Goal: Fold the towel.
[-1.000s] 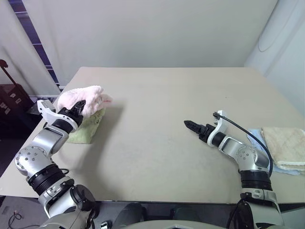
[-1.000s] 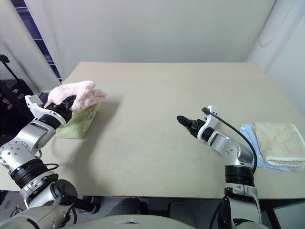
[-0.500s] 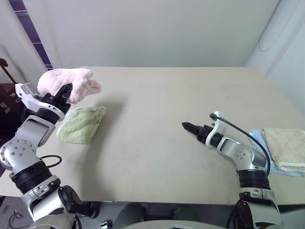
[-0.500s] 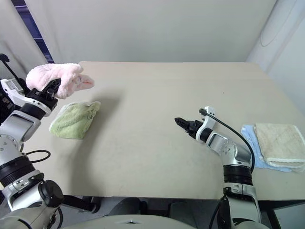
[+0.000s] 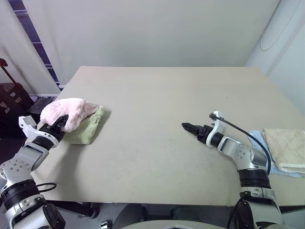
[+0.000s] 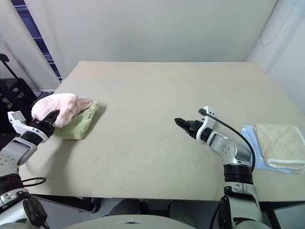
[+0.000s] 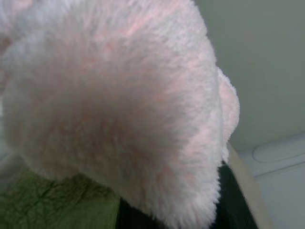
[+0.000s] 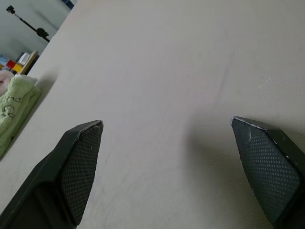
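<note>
Towel (image 5: pixel 66 111) bunched in pink heap at surface's (image 5: pixel 157 109) near-left edge, lying partly on green towel (image 5: pixel 88 130). Left tool (image 5: pixel 58 124) pressed into heap; grip unclear, cannot tell. Right tool (image 5: pixel 189 127) spread wide, holding nothing, hovering over bare surface. Beige towel (image 5: pixel 286 148) on blue cloth (image 5: pixel 258 138) at right edge.

Green towel (image 5: pixel 85 130) at table's (image 5: pixel 157 95) left edge, beige towel (image 5: pixel 285 148) right

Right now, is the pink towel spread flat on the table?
No. The pink towel sits bunched in a mound at the left gripper, partly on the light green towel near the table's left edge.
</note>
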